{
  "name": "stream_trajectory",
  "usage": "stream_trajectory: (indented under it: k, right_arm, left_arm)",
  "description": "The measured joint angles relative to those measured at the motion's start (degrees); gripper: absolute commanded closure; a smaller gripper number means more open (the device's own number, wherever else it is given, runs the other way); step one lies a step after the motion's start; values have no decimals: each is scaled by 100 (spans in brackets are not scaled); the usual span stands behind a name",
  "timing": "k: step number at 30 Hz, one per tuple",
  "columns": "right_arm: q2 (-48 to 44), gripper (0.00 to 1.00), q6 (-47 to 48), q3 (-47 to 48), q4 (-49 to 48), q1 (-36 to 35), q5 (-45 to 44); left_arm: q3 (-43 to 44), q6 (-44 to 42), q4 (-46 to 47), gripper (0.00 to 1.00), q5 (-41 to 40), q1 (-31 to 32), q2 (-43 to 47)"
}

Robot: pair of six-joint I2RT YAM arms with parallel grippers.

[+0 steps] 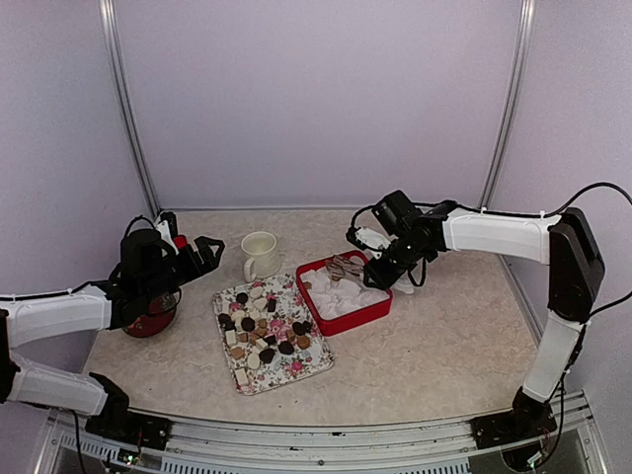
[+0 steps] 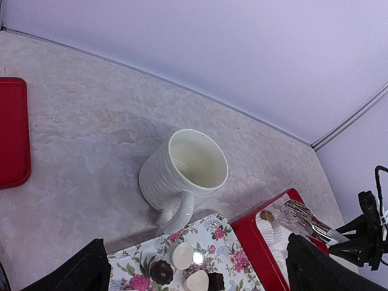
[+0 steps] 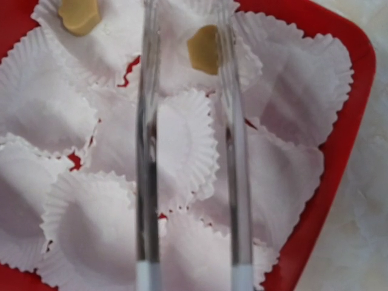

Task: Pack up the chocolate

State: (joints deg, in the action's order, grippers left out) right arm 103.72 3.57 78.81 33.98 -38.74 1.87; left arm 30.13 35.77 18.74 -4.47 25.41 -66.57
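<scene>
Chocolate [image 1: 265, 331] is seen mostly on a floral tray [image 1: 296, 370] set toward the near edge of the bench [image 1: 444, 346], left of its middle. Dark brown, tan and cream pieces, round and square, are packed close together on the tray. Two tan pieces [image 3: 203, 48] are already placed in the red box [image 1: 360, 318], each in its own white paper liner [image 3: 182, 139], at the box's far side. The red box is set just right of the tray, about mid-bench, nearly touching the tray's far right corner. It is filled with crinkled liners, the rest seen empty.

A cream mug [image 1: 260, 255] is placed upright behind the tray, toward the far edge, handle turned to the tray. A dark red item [image 1: 153, 318] is seen near the left edge under the left arm; what it is cannot be told.

The left pincer [image 1: 202, 252] is held fully spread, nothing in it, raised left of the mug and aimed at it. The right pincer [image 1: 380, 259] is closed around metal tongs [image 3: 147, 151], which are pointed down over the far part of the red box. The tong arms are held apart with nothing gripped. One tan piece is seen between the tong tips, resting in its liner; whether the tips touch it cannot be told.
</scene>
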Motion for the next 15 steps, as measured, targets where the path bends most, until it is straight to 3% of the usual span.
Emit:
stream_trajectory:
  k: [15]
  right_arm:
    - [-221,66,68,398,254,-92,227]
  left_arm:
    - [0,0,7,1,2,-26,-26]
